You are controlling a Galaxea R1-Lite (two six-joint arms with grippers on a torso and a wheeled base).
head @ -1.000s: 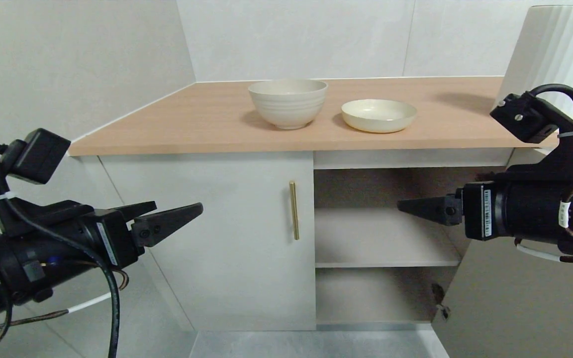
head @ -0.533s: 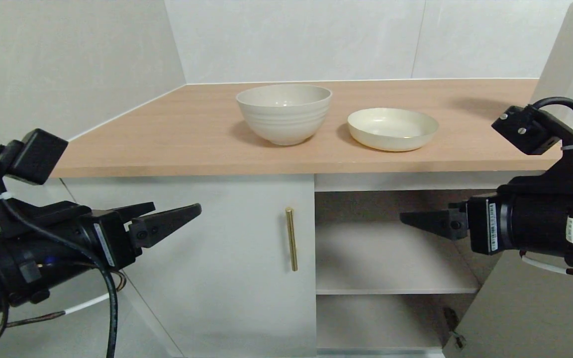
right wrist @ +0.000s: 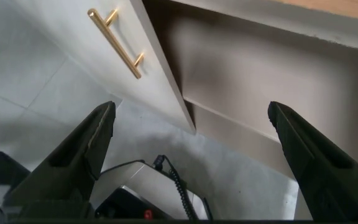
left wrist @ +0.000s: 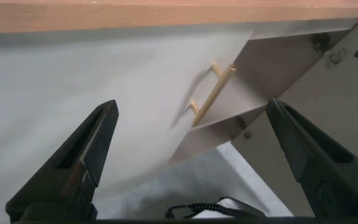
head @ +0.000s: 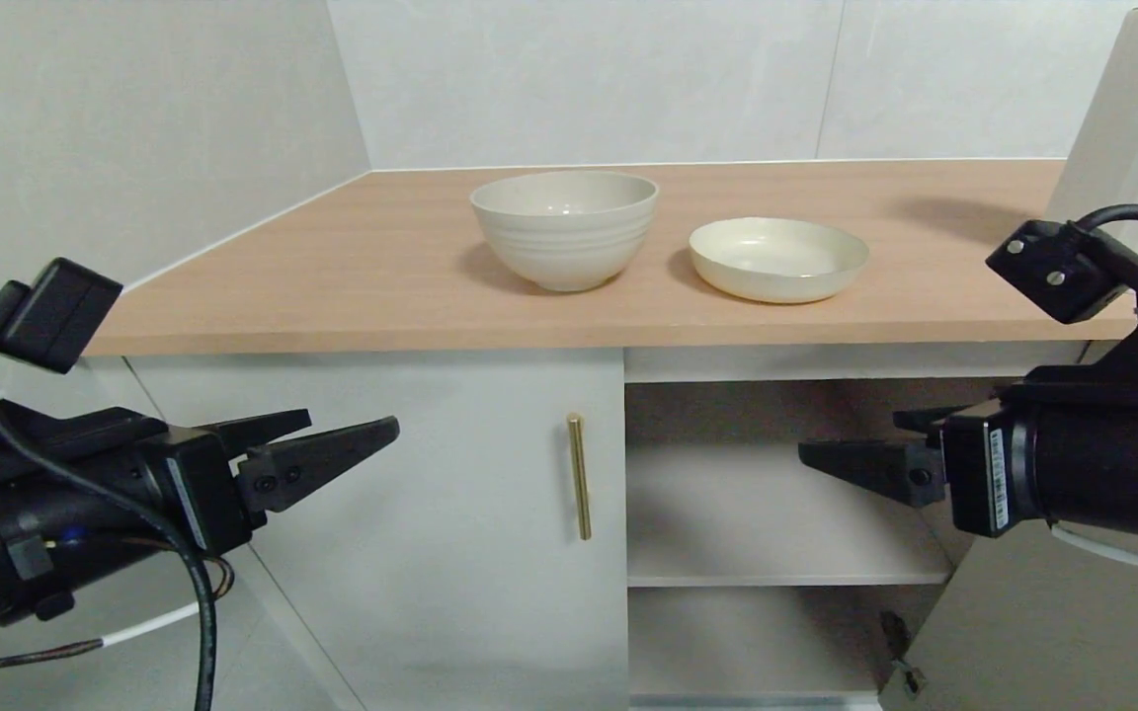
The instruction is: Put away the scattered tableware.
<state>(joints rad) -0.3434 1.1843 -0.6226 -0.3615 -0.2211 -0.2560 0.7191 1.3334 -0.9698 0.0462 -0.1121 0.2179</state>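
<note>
White tiled walls (head: 579,79) meet at a corner behind a wooden countertop (head: 332,286) that caps a pale cabinet. Two pieces of tableware stand on the countertop, side by side and just apart: a deep cream bowl (head: 564,229) with ribbed sides, and to its right a shallow cream dish (head: 778,259). Both sit upright, near the middle of the top and set back from its front edge.

Below, the cabinet's left door (head: 431,513) is closed, with an upright brass handle (head: 580,477) at its inner edge. The right compartment stands open, its door (head: 1043,632) swung out to the right, and a shelf (head: 767,523) divides it into an upper and a lower space.

Both arms hang in front of the cabinet, lower than the countertop and well apart from the tableware. The left gripper (head: 354,419) has its jaws spread wide and holds nothing; it points toward the closed door, with the bowl above it and off to its right. The right gripper (head: 848,434) is likewise spread and empty, level with the upper space of the open compartment, with the dish above it on the countertop.
</note>
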